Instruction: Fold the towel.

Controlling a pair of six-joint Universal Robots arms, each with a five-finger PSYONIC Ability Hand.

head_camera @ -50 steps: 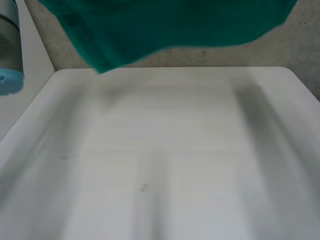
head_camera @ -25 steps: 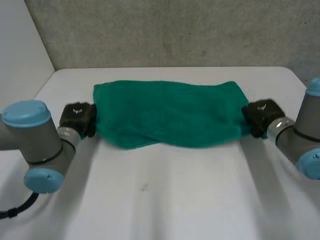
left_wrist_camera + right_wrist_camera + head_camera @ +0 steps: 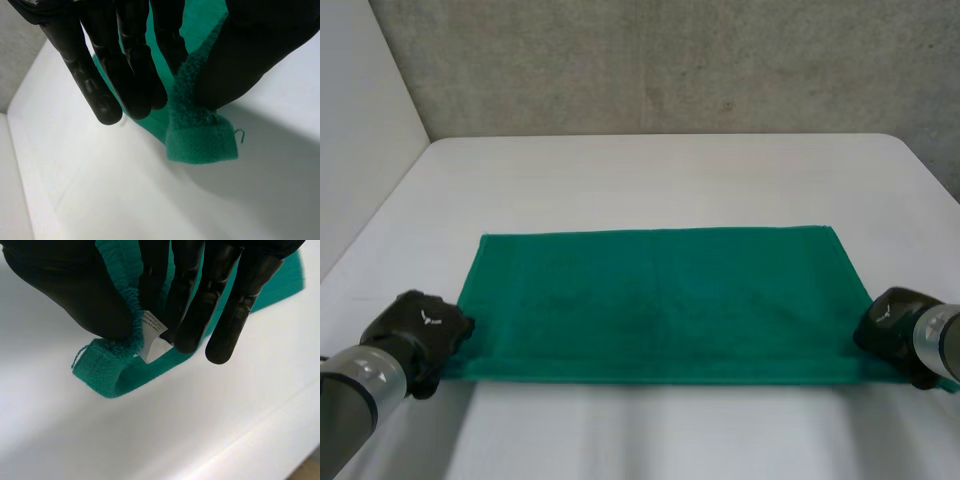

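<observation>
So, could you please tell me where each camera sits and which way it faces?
Head view: between and behind the arms, looking down at the white table and flat green towel; left hand and right hand at its near corners.
Left wrist view: on that wrist, looking along the palm; fingers and thumb pinch a towel corner.
Right wrist view: likewise; its pinched corner bears a white label.
All three share the towel.

Print on towel label illegibly small
</observation>
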